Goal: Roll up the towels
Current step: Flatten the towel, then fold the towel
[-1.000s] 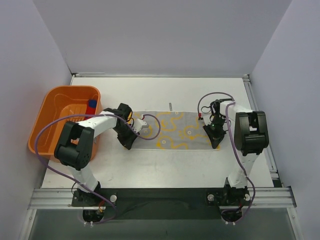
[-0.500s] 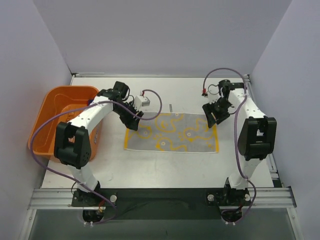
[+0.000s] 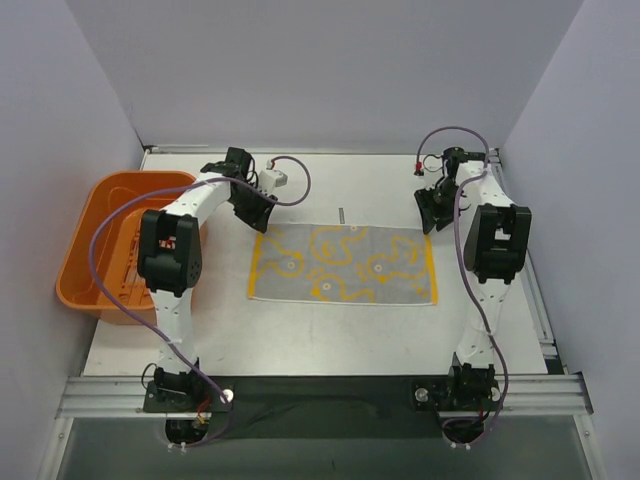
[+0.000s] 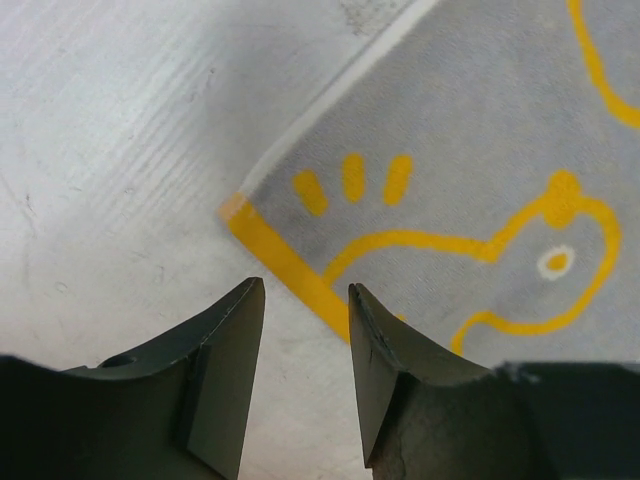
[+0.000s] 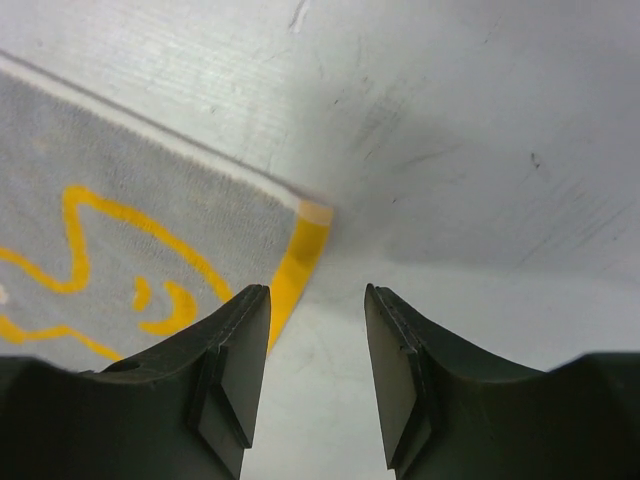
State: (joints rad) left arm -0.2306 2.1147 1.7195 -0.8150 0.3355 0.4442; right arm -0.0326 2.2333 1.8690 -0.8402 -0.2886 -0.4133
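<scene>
A grey towel (image 3: 345,265) with yellow squiggles and yellow end bands lies spread flat in the middle of the table. My left gripper (image 3: 252,208) hovers just beyond its far left corner, open and empty. In the left wrist view that gripper (image 4: 305,300) is over bare table, with the towel's corner (image 4: 460,150) ahead. My right gripper (image 3: 432,212) hovers just beyond the far right corner, open and empty. The right wrist view shows that gripper (image 5: 317,300) beside the towel's yellow band (image 5: 120,170). The red and turquoise towel is not visible.
An orange plastic tub (image 3: 100,215) stands at the left edge of the table (image 3: 320,330), next to the left arm. Walls close the table in at the back and sides. Purple cables loop from both arms.
Both grippers have moved from the towel's sides toward the back, past its far corners. The towel has stayed almost in place and lies flat, free of both grippers.
</scene>
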